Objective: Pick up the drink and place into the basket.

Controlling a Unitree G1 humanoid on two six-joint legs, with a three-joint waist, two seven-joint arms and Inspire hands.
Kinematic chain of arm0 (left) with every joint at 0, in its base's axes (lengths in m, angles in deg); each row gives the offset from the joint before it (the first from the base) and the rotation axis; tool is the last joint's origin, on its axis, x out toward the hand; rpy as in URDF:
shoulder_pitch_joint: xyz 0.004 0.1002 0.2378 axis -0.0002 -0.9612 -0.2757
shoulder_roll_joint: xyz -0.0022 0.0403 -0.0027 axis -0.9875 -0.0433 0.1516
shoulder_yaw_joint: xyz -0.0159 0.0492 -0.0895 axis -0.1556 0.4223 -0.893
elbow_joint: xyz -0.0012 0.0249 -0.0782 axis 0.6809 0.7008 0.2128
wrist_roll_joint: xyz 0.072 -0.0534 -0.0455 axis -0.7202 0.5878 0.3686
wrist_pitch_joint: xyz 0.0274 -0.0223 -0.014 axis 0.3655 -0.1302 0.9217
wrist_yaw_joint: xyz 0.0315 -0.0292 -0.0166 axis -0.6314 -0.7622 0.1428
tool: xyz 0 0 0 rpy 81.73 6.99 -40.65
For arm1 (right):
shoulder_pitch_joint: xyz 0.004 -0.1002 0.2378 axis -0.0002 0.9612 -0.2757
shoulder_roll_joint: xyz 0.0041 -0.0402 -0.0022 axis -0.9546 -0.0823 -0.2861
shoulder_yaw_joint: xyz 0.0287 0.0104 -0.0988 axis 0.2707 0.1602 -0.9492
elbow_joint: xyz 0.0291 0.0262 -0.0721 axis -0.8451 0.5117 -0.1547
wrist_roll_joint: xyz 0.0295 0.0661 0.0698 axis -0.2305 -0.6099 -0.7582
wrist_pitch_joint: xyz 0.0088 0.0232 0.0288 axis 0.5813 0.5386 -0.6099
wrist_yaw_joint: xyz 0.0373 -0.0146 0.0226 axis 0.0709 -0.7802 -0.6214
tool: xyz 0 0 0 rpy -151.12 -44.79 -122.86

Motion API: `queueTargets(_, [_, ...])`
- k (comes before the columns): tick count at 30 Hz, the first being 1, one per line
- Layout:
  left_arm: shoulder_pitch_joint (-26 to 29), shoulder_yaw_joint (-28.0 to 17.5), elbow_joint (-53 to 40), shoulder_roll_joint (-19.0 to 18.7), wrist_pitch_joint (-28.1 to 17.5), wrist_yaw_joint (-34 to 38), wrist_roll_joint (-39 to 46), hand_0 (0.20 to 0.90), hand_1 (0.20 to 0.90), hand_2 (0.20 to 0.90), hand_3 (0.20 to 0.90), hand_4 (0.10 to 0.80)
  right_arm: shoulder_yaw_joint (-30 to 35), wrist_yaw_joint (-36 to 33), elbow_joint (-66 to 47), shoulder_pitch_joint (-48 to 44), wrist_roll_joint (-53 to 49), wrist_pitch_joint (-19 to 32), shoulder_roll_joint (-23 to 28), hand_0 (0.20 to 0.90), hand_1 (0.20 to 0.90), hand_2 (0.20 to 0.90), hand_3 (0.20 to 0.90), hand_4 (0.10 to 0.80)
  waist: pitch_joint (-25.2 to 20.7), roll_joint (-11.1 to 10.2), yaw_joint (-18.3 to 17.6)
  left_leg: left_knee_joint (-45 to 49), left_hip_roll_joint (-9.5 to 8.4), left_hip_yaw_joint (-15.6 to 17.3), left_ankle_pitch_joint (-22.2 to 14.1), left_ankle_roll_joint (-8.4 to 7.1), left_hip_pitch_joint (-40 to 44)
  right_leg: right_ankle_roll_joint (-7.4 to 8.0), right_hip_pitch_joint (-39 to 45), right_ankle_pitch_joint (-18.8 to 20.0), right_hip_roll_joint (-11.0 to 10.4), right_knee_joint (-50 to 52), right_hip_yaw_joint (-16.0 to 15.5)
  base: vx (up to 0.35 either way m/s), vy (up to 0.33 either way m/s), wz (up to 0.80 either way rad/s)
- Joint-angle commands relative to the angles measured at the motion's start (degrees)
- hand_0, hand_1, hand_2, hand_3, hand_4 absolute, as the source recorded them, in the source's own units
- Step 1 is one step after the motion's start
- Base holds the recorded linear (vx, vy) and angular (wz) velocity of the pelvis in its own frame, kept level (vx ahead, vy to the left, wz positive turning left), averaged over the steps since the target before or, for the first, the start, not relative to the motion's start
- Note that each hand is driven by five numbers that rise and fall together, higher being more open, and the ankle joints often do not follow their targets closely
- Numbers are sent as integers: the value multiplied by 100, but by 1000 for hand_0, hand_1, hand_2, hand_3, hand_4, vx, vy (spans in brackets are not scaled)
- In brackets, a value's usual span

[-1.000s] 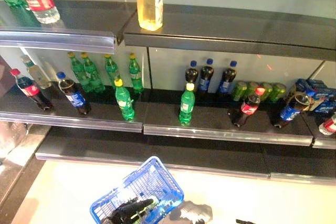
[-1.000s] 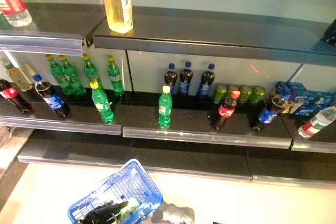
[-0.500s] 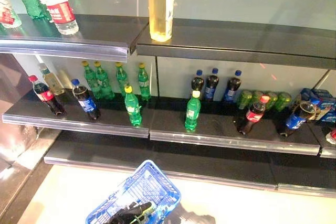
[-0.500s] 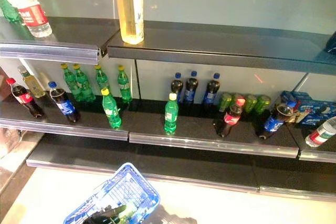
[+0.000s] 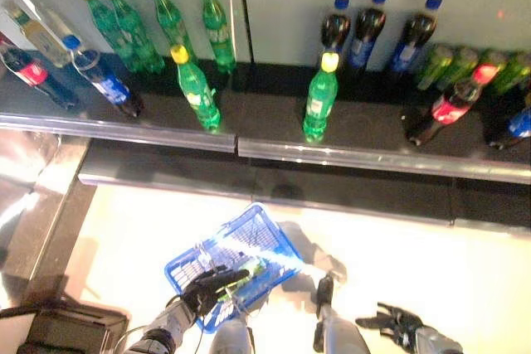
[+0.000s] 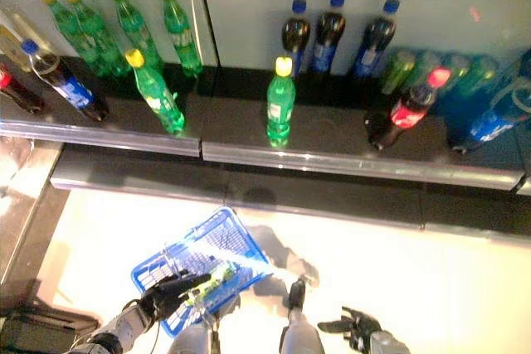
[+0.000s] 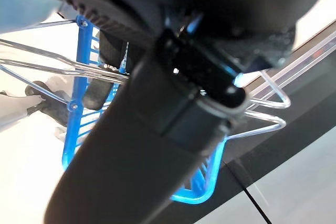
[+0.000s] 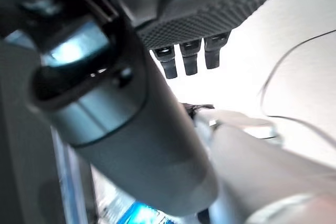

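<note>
Down at floor level, my left hand (image 5: 211, 285) sits at the near rim of the blue basket (image 5: 267, 236), fingers curled around the wire handles as far as I can tell from the head views; the left wrist view shows the handle wires (image 7: 265, 100) close by but not the fingers clearly. A green bottle (image 5: 246, 275) already lies inside the basket, just past those fingers. Right hand (image 5: 397, 323) hangs low on the other side, well apart from the basket, fingers spread and empty.

Judgement: one drink is in, so I'm between picks. More drinks stand on the shelf (image 5: 373, 155) above: two green bottles at the front edge (image 5: 319, 97) (image 5: 195, 89), dark cola bottles behind and to the sides.

Next move as I see it: raise the free right hand to the shelf and take the front green bottle, which stands clear of its neighbours. Keep the basket steady meanwhile.
</note>
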Motion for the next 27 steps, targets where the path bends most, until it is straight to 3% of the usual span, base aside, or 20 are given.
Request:
queueTargets(1, [128, 240, 52, -490, -291, -154, 364, 300, 300, 300, 200, 100, -269, -48, -87, -288, -16, 371, 435, 900, 900, 900, 900, 800, 269, -43, 83, 158, -508, -361, -155, 217, -287, 143, -143, -421, -115, 481, 159, -183, 84, 2])
queueTargets(7, [234, 320, 3, -524, -283, -161, 527, 300, 300, 300, 200, 100, -513, -205, -472, -607, -386, 1168, 585, 900, 900, 900, 900, 800, 597, -27, 89, 1407, -602, -438, -509, 217, -1104, 99, -865, -678, -371, 1457, 55, -165, 39, 6])
queueTargets(13, [224, 299, -121, -552, -353, -60, 638, 300, 300, 300, 200, 100, -590, -533, -1746, -699, -550, 1742, 599, 900, 900, 900, 900, 800, 705, -115, 38, 2070, -559, -431, -780, 289, -1500, 77, -1299, -864, -412, 2014, 132, -70, -5, 1])
queueTargets(15, [199, 295, -180, -560, -368, -43, 667, 300, 300, 300, 200, 100, -616, -671, -2207, -647, -526, 1761, 611, 900, 900, 900, 900, 800, 709, -131, 14, 2116, -561, -441, -800, 304, -1538, 80, -1350, -876, -399, 2068, 169, -17, -30, 10])
queueTargets(17, [58, 315, -438, -546, -448, 8, 785, 300, 300, 300, 200, 100, -711, -1013, -3559, -503, -240, 1813, 681, 900, 900, 900, 900, 800, 727, -160, -50, 2083, -556, -405, -803, 325, -1526, 108, -1403, -867, -373, 2087, 198, -17, -17, 6])
queueTargets(27, [-190, 91, -376, -451, -717, -110, 1147, 300, 300, 300, 200, 100, -502, -961, -5938, -697, 347, 2102, 1051, 900, 900, 900, 900, 800, 763, -158, -163, 1908, -548, -308, -766, 348, -1414, 148, -1413, -923, -349, 2090, 314, -3, 13, -2])
